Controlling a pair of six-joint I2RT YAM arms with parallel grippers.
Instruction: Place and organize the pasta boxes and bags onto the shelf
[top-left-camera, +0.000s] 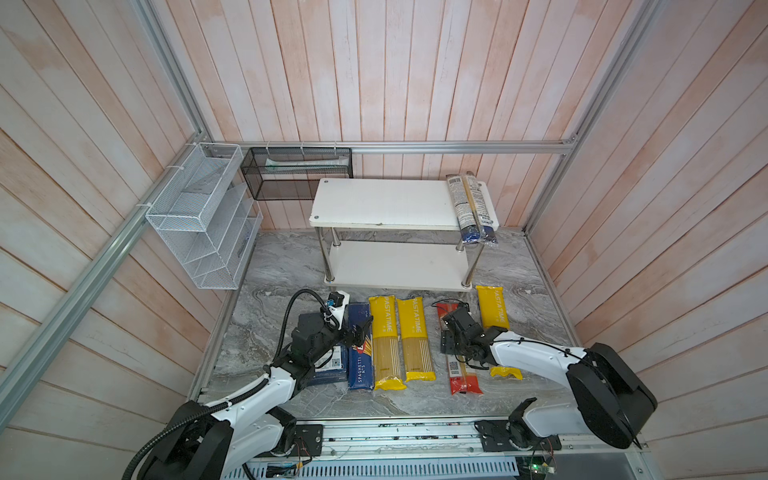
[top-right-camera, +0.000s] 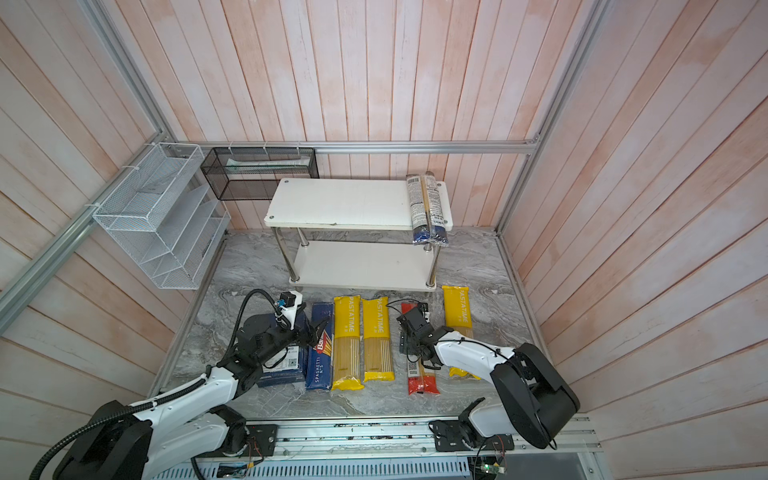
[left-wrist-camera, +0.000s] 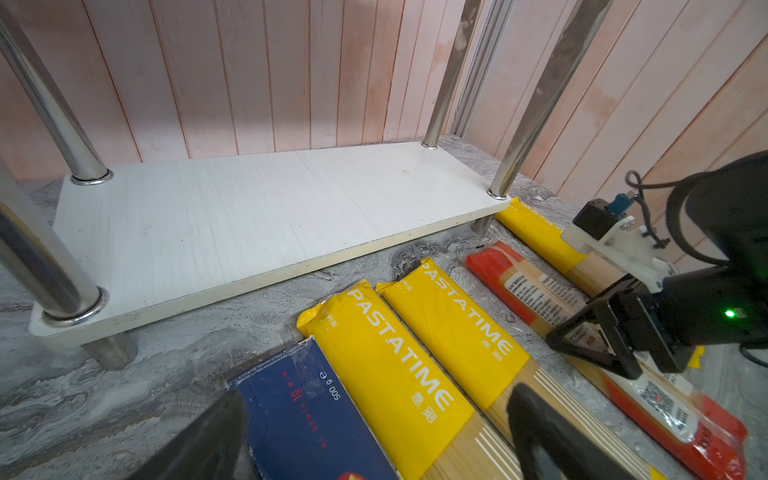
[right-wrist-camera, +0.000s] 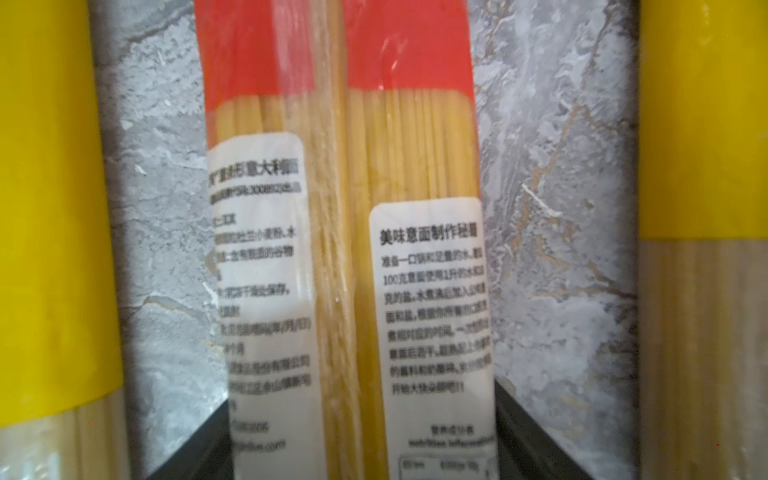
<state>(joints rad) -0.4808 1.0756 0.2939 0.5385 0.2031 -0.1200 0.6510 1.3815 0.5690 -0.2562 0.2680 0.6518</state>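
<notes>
White wire rack (top-left-camera: 187, 203) hangs beside black mesh basket (top-left-camera: 282, 189).

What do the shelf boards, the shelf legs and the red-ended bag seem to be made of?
Shelf boards: probably laminated wood board, matte white, faint grain lines.
Shelf legs: polished metal tube, mirror-like reflections.
Red-ended bag: thin clear plastic film, glossy; spaghetti shows through.

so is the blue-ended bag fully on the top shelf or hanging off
Hanging off. The blue-ended bag lies on the shelf's top board, its blue end sticking past the front edge.
</notes>
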